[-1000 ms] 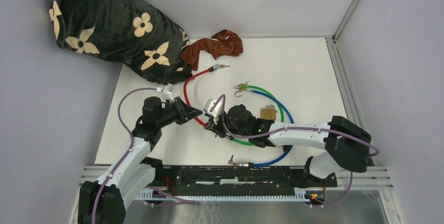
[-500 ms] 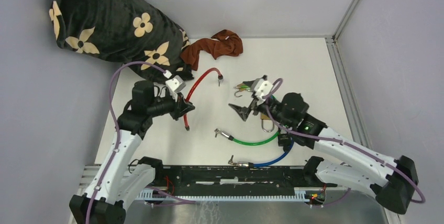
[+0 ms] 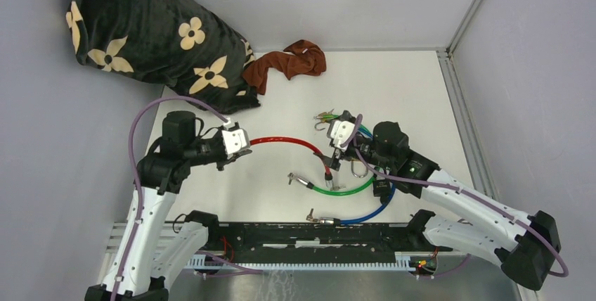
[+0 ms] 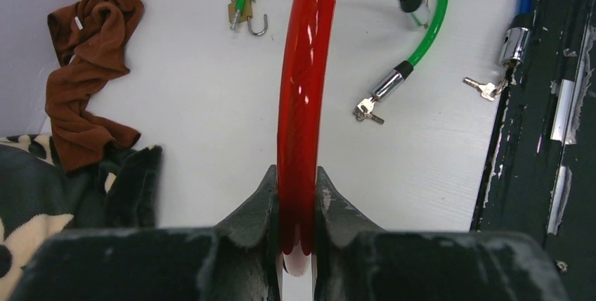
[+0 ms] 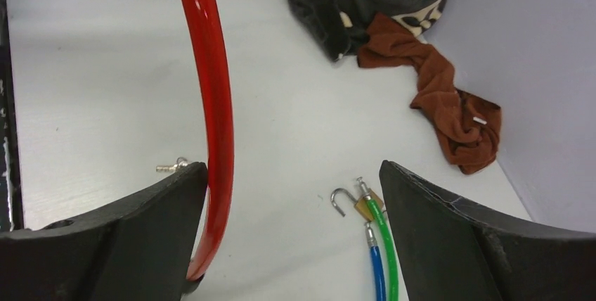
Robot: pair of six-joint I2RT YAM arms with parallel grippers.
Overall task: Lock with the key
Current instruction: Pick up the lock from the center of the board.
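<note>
My left gripper (image 4: 295, 171) is shut on a red cable (image 4: 301, 69), which arcs rightward over the table (image 3: 422, 90) to its black-capped end (image 3: 327, 171). My right gripper (image 5: 293, 167) is open above the table, and the red cable (image 5: 214, 104) runs just inside its left finger (image 5: 140, 223). A brass padlock (image 5: 364, 206) with its shackle open sits between the fingers, joined to a green cable (image 5: 385, 252) and a blue cable (image 5: 377, 273). Small keys (image 4: 365, 110) hang at the green cable's metal end, and another key (image 4: 485, 88) at the blue cable's end.
A dark flowered blanket (image 3: 140, 27) fills the far left corner with a brown cloth (image 3: 288, 62) beside it. A second padlock's shackle (image 3: 358, 169) shows beside the right wrist. The black rail (image 3: 316, 234) runs along the near edge.
My right gripper went from shut to open and its arm swung from centre to the right. My left gripper drew back left, so the red cable now stretches toward the right gripper.
</note>
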